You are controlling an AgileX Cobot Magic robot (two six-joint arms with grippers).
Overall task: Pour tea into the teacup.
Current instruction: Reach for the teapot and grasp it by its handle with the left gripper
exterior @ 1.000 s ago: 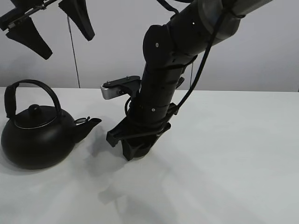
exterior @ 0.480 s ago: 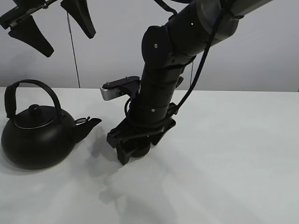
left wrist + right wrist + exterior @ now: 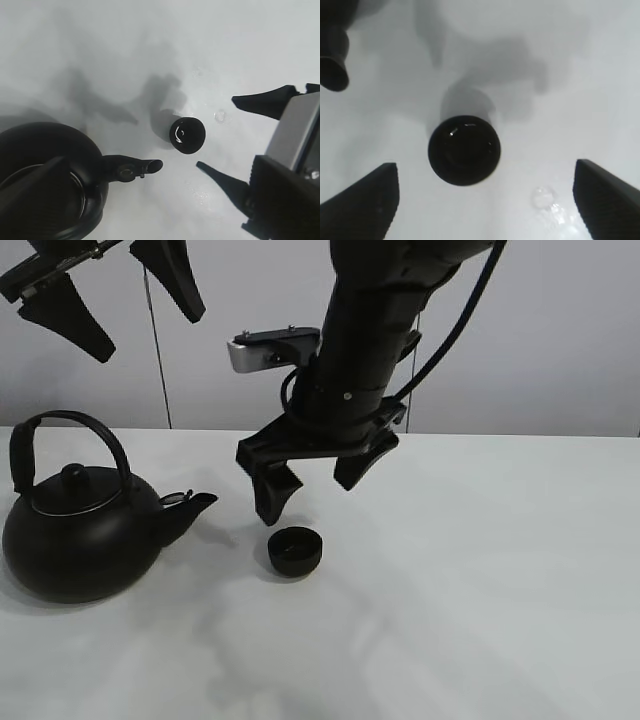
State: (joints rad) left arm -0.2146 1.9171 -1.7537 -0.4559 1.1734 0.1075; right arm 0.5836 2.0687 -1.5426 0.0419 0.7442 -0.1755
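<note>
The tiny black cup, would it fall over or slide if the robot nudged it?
Probably it would slide rather than tip: the teacup looks low and wide, sitting upright on the smooth table. It is far smaller than the teapot, so it is likely light and easily knocked. On its side, its round shape could roll.

Robot lab setup, plain white tabletop, blank grey wall

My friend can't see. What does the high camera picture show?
A tiny matte black round teacup stands on the white table, below the open right gripper. A big round black teapot sits left of it, spout toward the cup.
</note>
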